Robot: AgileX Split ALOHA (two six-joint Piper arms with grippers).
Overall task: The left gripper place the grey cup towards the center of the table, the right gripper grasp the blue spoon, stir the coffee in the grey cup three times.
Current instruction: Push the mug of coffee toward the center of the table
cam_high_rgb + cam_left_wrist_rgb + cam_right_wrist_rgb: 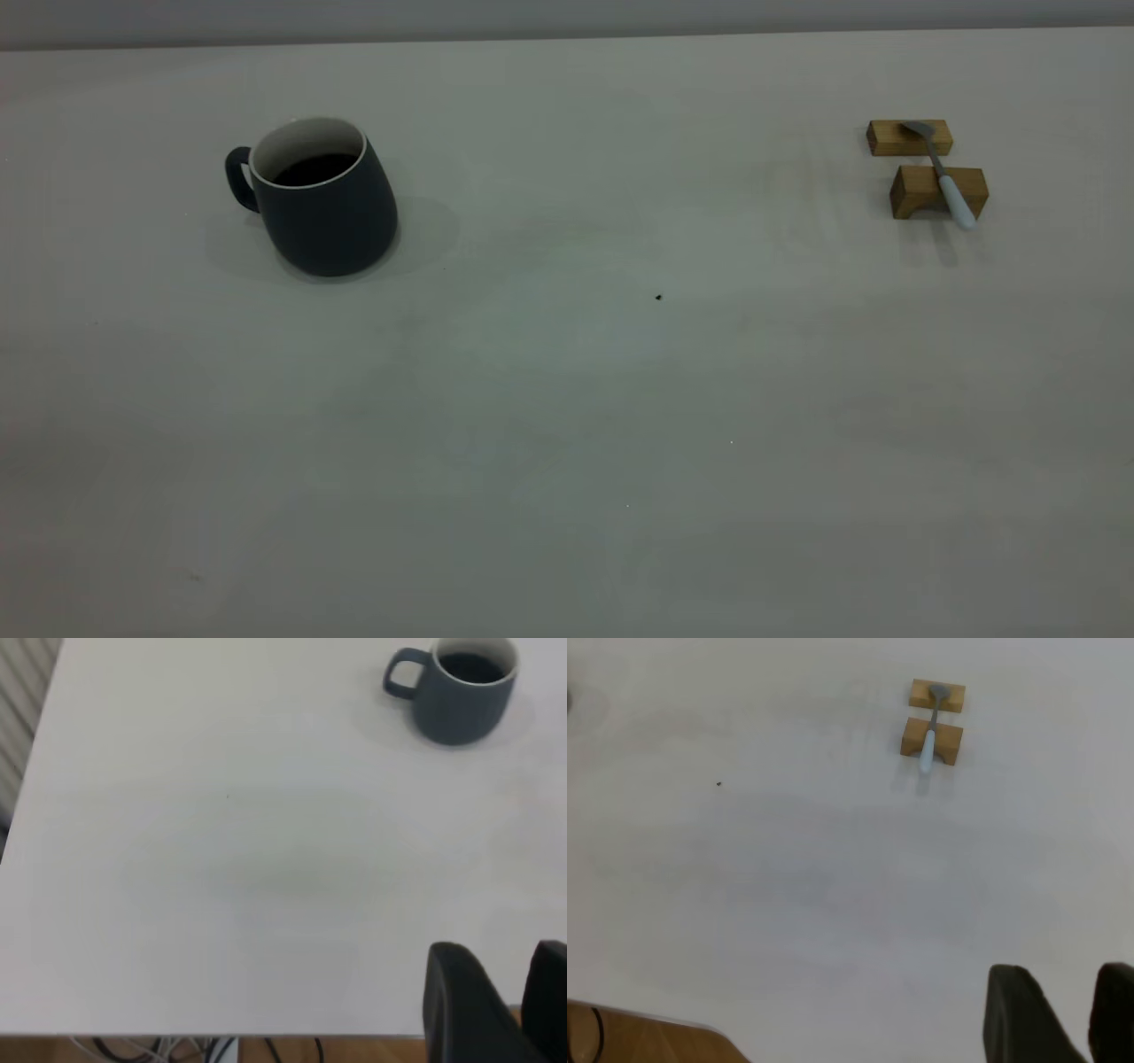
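Note:
The grey cup (321, 199) stands upright on the left part of the table (567, 399), handle pointing outward, with dark coffee (312, 168) inside. In the left wrist view the grey cup (461, 693) is far from my left gripper (500, 950), which hangs near the table's edge, open and empty. The blue spoon (946, 177) lies across two wooden blocks at the right, bowl on the far block, pale handle over the near one. My right gripper (1063, 973) is open with nothing in it, well away from the blue spoon (929, 735). Neither arm shows in the exterior view.
Two tan wooden blocks (937, 190) hold the spoon off the table. A tiny dark speck (658, 298) lies near the middle. The table's edge with cables below (177, 1047) shows in the left wrist view.

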